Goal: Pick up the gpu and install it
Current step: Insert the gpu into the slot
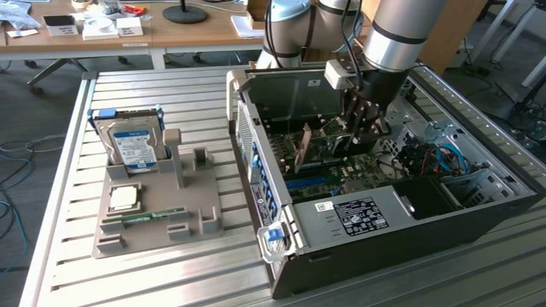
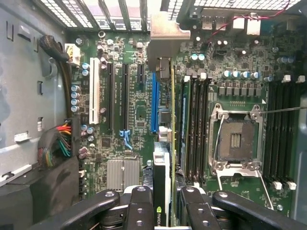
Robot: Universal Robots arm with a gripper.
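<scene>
Here, end effector (image 2: pixel 165 207) clamped narrowly on gpu (image 2: pixel 161 165) (edge-on), seemingly over blue slot (image 2: pixel 153 103)

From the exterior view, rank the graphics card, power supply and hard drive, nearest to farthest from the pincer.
1. graphics card: gripped in the pincer, inside the computer case.
2. power supply: labelled silver-grey box, also inside the case.
3. hard drive: outside the case, standing in the grey holder at the exterior view's left.

Arm (image 1: pixel 394 32) at one o'clock of the exterior view, wrist near vertical. Gripper (image 1: pixel 362 121) points straight down, fingers (image 2: pixel 141 203) apparently clamped on the gpu (image 2: pixel 162 172).
</scene>
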